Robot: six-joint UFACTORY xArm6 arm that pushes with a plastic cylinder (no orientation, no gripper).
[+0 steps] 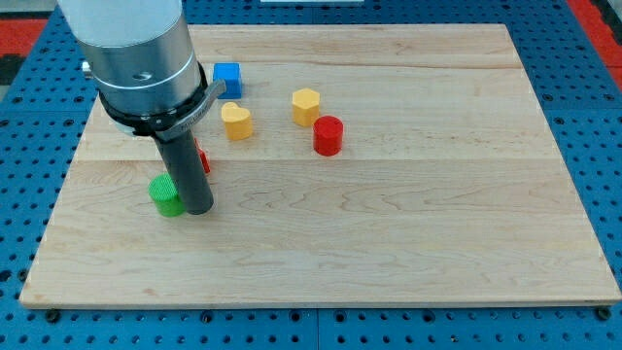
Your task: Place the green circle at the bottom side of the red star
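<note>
The green circle [164,194] is a short green cylinder at the view's left, on the wooden board [389,224]. My tip [198,208] rests on the board right against the green circle's right side. The red star [202,158] is mostly hidden behind the rod; only a red sliver shows just above and to the right of the green circle. The arm's grey body [136,58] covers the view's top left.
A blue cube [226,79] sits near the top, partly behind the arm. A yellow heart [236,121], a yellow hexagon-like block [306,106] and a red cylinder [328,135] lie in the upper middle. Blue pegboard surrounds the board.
</note>
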